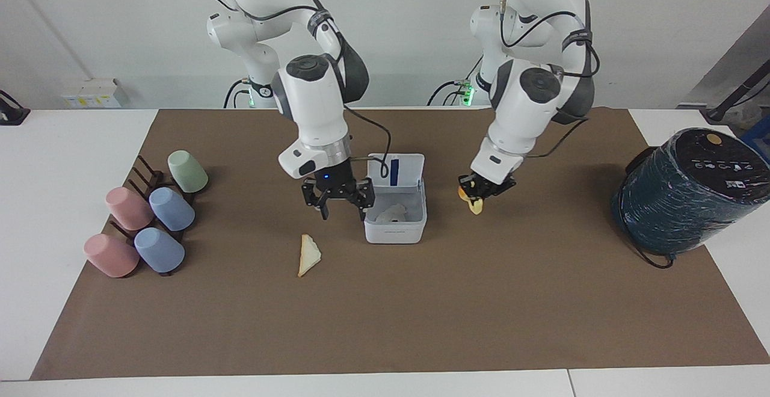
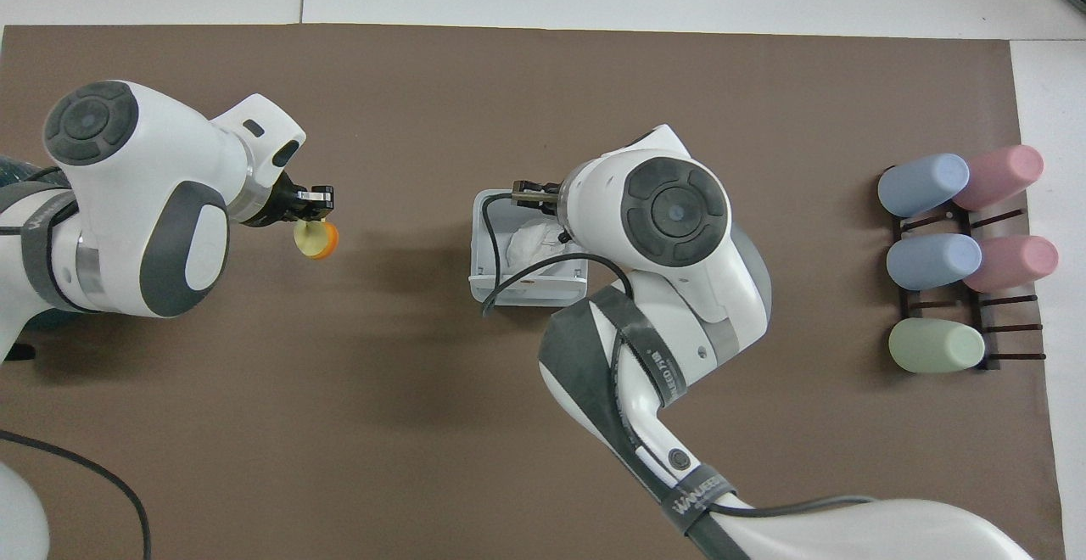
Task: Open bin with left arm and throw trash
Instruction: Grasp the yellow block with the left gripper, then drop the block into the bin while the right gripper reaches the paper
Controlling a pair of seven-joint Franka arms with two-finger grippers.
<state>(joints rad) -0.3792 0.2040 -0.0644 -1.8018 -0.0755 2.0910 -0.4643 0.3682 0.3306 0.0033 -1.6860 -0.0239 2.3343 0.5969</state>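
Observation:
The white bin (image 1: 394, 234) stands mid-mat with its lid (image 1: 404, 172) up, blue strip showing. The paper wad (image 1: 392, 212) lies inside it, also in the overhead view (image 2: 528, 243). My right gripper (image 1: 338, 203) is open and empty, high over the mat beside the bin, toward the right arm's end. The bread wedge (image 1: 309, 255) lies on the mat just farther from the robots than that gripper; the right arm hides it in the overhead view. My left gripper (image 1: 479, 191) is shut on the yellow chunk (image 1: 475, 206), held above the mat beside the bin (image 2: 480, 246), toward the left arm's end.
A big dark teal wrapped cylinder (image 1: 689, 195) lies at the left arm's end of the table. Several pastel cups on a dark rack (image 1: 150, 222) sit at the right arm's end, also in the overhead view (image 2: 950, 259). A brown mat (image 1: 421, 313) covers the table.

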